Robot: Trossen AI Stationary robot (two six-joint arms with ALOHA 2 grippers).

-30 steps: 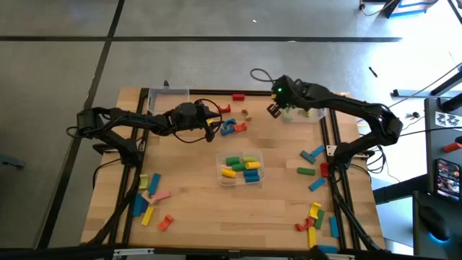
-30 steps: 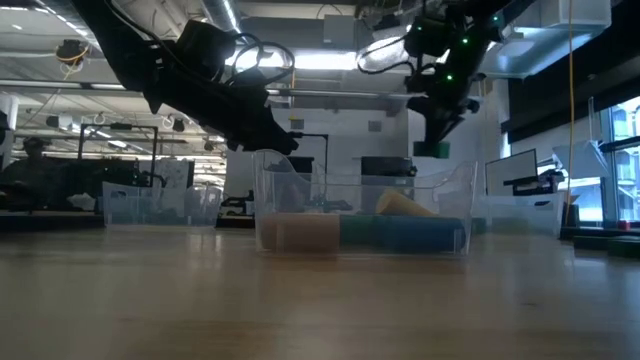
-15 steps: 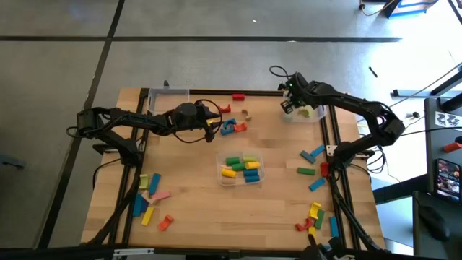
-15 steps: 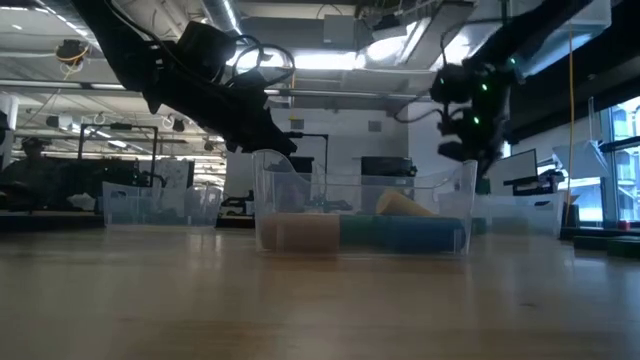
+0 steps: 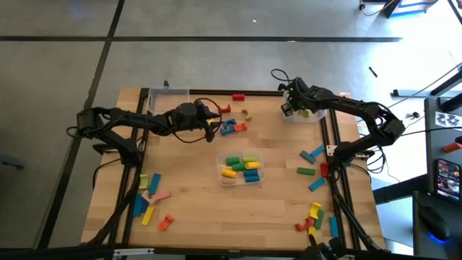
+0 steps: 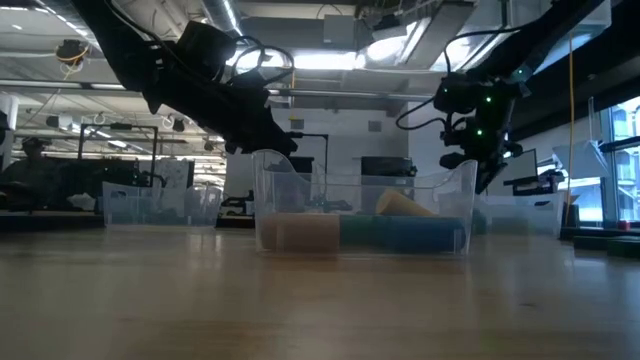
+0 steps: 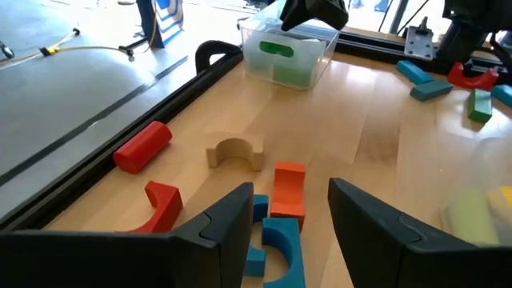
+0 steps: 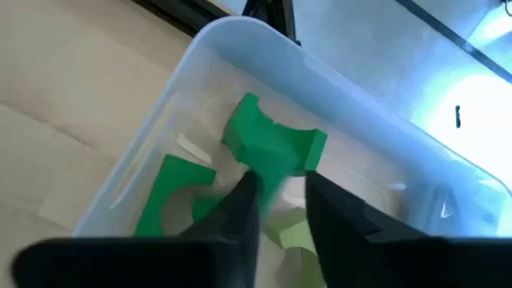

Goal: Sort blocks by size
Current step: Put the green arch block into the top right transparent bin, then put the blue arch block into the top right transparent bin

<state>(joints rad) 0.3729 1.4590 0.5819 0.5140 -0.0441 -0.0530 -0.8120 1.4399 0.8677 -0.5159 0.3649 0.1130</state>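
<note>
Item: my right pincer (image 8: 276,200), now over the far bin (image 8: 160,136), is seemingly parting narrowly, releasing the green arch (image 8: 272,148).

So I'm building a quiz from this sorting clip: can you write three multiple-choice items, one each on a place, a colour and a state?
1. Where is the right claw?
A. over the clear bin at the table's far right corner
B. over the middle bin
C. off the table

2. What colour is the arch block at the right claw's tips?
A. red
B. green
C. yellow

3. How does the left claw stand?
A. shut on a block
B. open and empty
C. out of sight

A: the high view shows it above the corner bin.
B: the right wrist view shows green.
B: its fingers stand apart above the table.
</note>
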